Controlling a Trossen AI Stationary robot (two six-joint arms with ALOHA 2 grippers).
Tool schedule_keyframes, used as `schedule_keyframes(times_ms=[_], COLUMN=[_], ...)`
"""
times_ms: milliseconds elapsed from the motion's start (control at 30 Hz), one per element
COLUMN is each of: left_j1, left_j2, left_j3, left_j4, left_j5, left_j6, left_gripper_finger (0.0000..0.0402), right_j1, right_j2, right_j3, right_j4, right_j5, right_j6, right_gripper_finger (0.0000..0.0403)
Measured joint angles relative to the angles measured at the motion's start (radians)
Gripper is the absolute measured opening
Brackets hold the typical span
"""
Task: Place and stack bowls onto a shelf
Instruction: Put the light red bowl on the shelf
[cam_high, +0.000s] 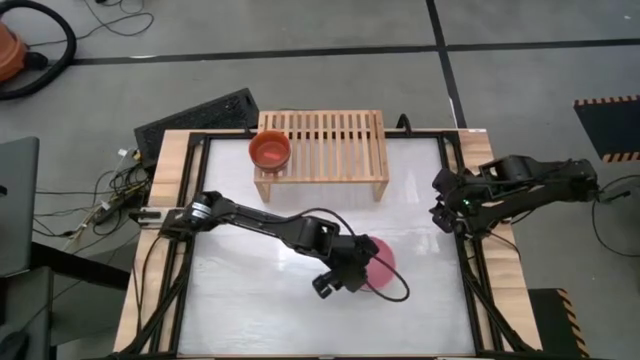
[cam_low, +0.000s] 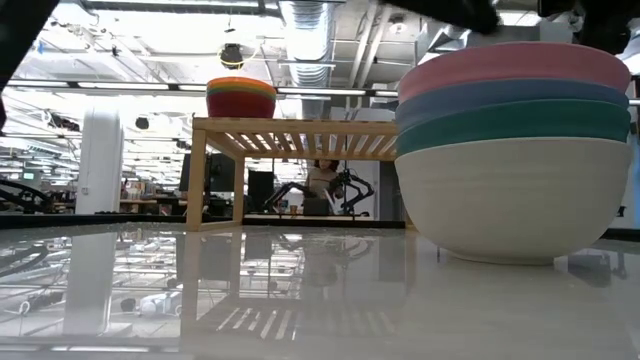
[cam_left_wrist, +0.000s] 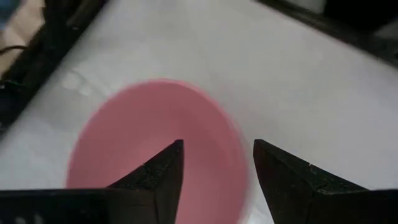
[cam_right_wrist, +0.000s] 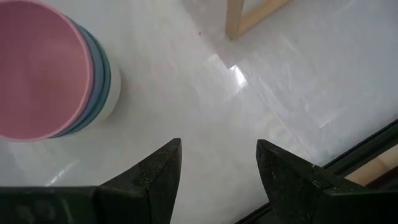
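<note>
My left gripper (cam_left_wrist: 216, 165) hangs directly above the stack of larger bowls (cam_low: 513, 150) out on the open tabletop (cam_high: 250, 290), jaws apart and pointing down, the near rim of the pink bowl (cam_left_wrist: 155, 143) lying between and just ahead of my fingertips; I hold nothing yet. The coming move turns on that rim: it sits just below the jaws, so I judge a short drop with one finger inside the pink bowl and one outside would pinch its wall. The bowls are round, so no axis matters, only which part of the rim I straddle. The shelf (cam_high: 320, 150) stands well apart from the stack, toward the far edge of the tabletop, with the small bowls (cam_high: 270, 150) already nested on its left end, the orange-red one on top. My right gripper (cam_right_wrist: 217, 165) waits by the right edge, jaws wide and empty, farther from the stack than my left. From above my own arm covers most of the stack, and whether my fingers already touch the pink rim I cannot tell
</note>
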Motion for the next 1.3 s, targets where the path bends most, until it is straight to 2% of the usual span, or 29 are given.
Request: schedule_keyframes(times_ms=[333,733,900,1067,1300], left_j1=[0.02,0.026,0.025,0.025,0.035], left_j2=[0.02,0.019,0.019,0.019,0.019], left_j3=[-0.002,-0.058,-0.036,0.01,0.133], left_j4=[-0.033,-0.044,-0.054,-0.063,-0.139], left_j5=[0.034,0.048,0.045,0.03,0.01], left_j6=[-0.027,-0.009,-0.007,-0.01,-0.06], left_gripper_finger=[0.017,0.0061,0.001,0.0003,0.0001], right_j1=[-0.001,-0.001,-0.001,-0.001,-0.001], right_j2=[-0.001,-0.001,-0.001,-0.001,-0.001], right_j3=[0.0,0.0,0.0,0.0,0.0], right_j4=[-0.003,-0.003,-0.002,0.0,0.0], right_j5=[0.006,0.007,0.013,0.025,0.026], right_j6=[0.001,-0.001,-0.001,-0.001,-0.001], right_gripper_finger=[0.0234,0.0234,0.0234,0.0234,0.0234])
